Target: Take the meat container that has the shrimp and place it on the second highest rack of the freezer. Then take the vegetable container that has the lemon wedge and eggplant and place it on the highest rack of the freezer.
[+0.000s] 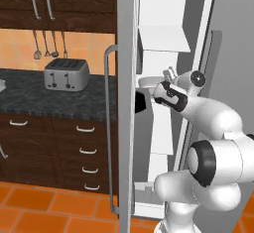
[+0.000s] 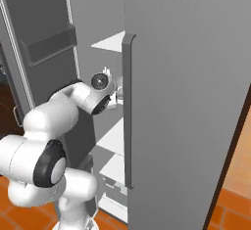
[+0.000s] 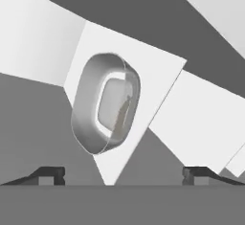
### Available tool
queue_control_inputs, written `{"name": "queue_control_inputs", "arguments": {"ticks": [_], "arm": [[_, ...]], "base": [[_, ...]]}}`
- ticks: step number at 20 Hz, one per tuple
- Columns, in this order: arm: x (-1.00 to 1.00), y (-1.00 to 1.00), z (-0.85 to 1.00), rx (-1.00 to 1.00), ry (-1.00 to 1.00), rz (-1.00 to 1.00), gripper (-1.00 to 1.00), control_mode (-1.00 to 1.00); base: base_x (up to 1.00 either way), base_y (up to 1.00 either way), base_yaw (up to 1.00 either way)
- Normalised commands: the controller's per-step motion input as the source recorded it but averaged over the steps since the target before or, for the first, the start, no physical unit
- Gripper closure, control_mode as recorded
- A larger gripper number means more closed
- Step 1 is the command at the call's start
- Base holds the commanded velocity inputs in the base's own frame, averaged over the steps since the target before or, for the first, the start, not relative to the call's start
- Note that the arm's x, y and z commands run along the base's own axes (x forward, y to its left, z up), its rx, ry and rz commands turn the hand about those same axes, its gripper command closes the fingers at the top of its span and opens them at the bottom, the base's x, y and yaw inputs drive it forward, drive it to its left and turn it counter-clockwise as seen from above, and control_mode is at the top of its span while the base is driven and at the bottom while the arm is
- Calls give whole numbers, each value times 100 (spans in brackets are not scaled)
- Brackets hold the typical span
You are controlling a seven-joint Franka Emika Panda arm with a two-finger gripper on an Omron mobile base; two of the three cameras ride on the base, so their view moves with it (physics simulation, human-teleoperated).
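gripper (image 3: 123, 174): jaws spread wide, empty | meat container (image 3: 106, 103): lies on white shelf inside freezer (image 1: 163, 33); apart from fingertips

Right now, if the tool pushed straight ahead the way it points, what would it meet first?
Probably the grey tray lying on a white freezer shelf, straight ahead of the open tool. How far off it is I can't judge; nothing else seems to stand between.

White rounded arm (image 1: 213, 123) segments, dark joint rings, black wrist section.
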Motion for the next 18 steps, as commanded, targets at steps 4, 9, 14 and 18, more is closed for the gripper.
{"name": "queue_control_inputs", "arguments": {"ticks": [4,9,14,18], "arm": [[-100,65,8,0,0,31,-100,-100],[-100,78,3,0,12,38,-100,-100],[-98,93,0,0,26,37,-100,-100],[-89,79,7,0,20,30,-100,-100]], "base": [[0,0,0],[0,0,0],[0,0,0],[0,0,0]]}}
